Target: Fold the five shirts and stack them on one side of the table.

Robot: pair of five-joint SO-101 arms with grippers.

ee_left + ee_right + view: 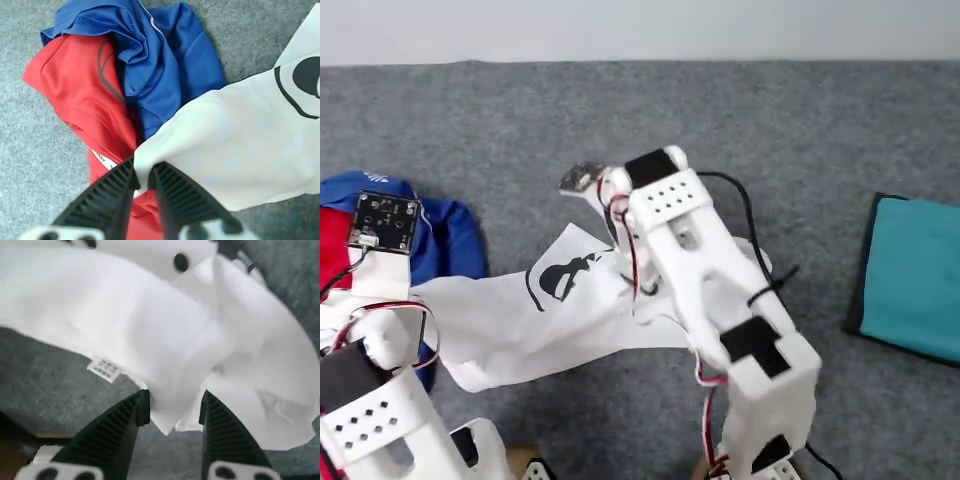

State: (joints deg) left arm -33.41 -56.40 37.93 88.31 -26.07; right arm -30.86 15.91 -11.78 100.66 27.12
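cloth is the whole matter: thin, light and limp by the look of it, likely to sag, crease and slide on itself, with nothing fragile in it. i judge it is best taken by corners and hems, two holds well apart, so the span between them pulls flat.

at the left of the grey table [770,120] a blue shirt [455,235] lies crumpled over a red shirt [332,245], the two touching in one loose heap, unfolded. just beside them the left gripper [142,175] has its fingers closed on a corner of the white shirt [510,320]. that corner overlaps the edge of the heap.

the white shirt is stretched out from there toward the middle of the table. its long axis runs left to right and rises a little toward the far side at the middle. a black printed emblem [560,278] faces up. i cannot tell which end is the collar.

over its middle part the right gripper [172,402] points down, its fingers apart, with a loose fold of the white cloth between them, not pinched as far as i can see. a small sewn label [103,368] shows near that fold.

well apart, at the right edge, a teal shirt [918,275] lies flat and squared off, a dark edge showing under it; i take this for the start of the stack.
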